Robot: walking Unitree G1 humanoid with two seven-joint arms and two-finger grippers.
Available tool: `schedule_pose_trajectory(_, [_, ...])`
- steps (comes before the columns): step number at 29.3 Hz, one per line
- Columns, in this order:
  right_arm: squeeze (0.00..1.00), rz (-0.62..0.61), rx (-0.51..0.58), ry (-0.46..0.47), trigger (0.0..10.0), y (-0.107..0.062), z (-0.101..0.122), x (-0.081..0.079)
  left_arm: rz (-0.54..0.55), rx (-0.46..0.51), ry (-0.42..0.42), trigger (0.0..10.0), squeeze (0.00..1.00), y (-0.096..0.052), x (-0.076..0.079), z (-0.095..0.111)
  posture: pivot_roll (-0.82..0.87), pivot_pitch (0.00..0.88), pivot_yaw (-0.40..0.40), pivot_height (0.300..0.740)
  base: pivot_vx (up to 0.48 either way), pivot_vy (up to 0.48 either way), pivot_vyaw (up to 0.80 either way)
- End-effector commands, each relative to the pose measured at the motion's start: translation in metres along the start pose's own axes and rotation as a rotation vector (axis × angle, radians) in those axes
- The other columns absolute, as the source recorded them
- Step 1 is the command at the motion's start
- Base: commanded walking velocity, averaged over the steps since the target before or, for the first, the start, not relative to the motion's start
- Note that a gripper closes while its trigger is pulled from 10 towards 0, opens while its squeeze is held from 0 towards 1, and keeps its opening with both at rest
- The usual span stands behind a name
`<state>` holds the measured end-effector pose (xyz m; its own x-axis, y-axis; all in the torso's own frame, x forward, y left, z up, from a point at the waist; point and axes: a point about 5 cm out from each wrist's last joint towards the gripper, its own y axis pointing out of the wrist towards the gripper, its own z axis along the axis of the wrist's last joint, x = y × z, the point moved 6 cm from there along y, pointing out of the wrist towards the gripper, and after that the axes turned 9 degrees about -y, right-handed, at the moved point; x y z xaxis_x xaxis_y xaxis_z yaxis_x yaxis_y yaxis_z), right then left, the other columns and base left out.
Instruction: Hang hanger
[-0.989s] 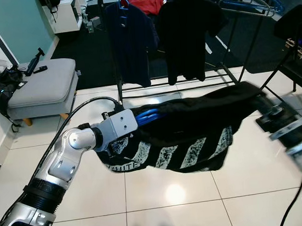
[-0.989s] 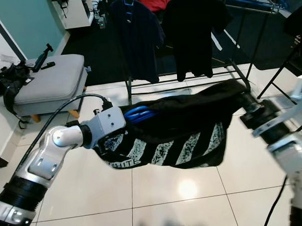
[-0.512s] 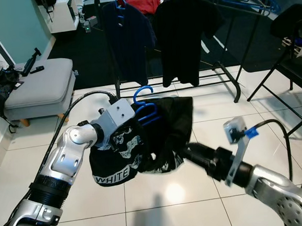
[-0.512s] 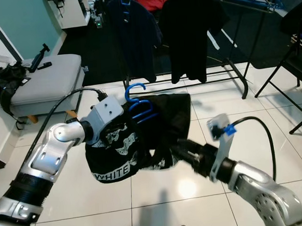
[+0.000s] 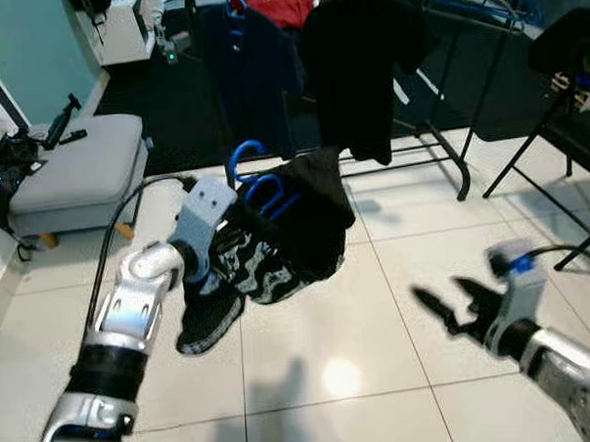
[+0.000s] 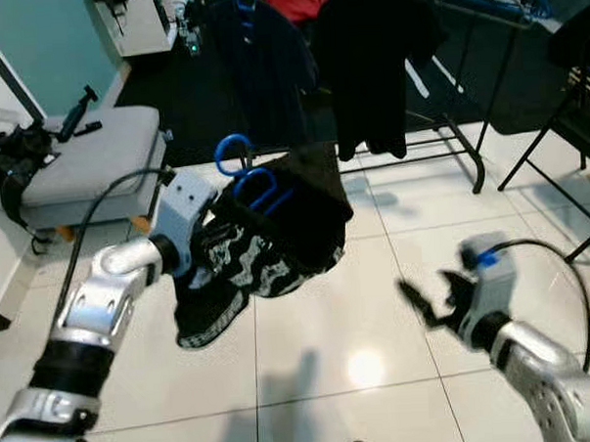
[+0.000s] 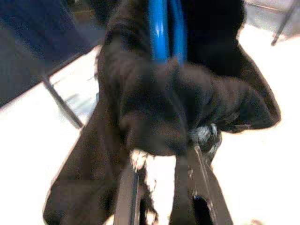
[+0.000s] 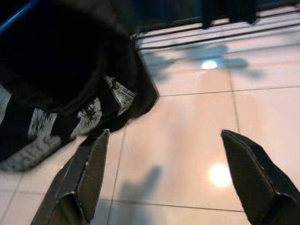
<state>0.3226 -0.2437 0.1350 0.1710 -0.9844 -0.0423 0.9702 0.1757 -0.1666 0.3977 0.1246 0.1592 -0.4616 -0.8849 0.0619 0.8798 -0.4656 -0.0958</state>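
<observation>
Blue hanger [image 5: 257, 188] with its black shirt [image 5: 276, 236] is clamped between the left fingers [image 7: 161, 187], hook raised toward the rack [image 5: 438, 127] beyond for hanging, while the right fingers [image 8: 251, 183] spread wide, well apart from the cloth, over bare floor [image 5: 377, 305].

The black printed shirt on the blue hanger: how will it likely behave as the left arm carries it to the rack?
Held by the left end effector, the black shirt sags in folds, so probably floppy and swaying. Bunched on the blue hanger, it may slide off.
</observation>
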Motion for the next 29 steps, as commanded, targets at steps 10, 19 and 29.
schedule_pose_trajectory(10, [0.0, -0.095, 0.027, 0.195, 10.0, -0.002, -0.027, 0.002, 0.022, 0.063, -0.278, 10.0, 0.0, -0.028, 0.033, -0.05, -0.11, 0.192, 0.014, 0.74, 0.0, 0.0, -0.79])
schedule_pose_trajectory(19, [0.0, -0.151, 0.102, 0.154, 10.0, 0.001, -0.017, 0.007, -0.058, 0.154, -0.252, 10.0, 0.0, -0.024, 0.046, -0.033, -0.12, 0.184, 0.02, 0.74, 0.414, 0.0, -0.18])
schedule_pose_trajectory(29, [0.0, -0.18, 0.146, 0.168, 10.0, 0.002, -0.013, 0.009, 0.043, 0.178, -0.201, 10.0, 0.0, -0.024, 0.048, -0.027, -0.1, 0.178, 0.028, 0.74, 0.48, 0.0, 0.0])
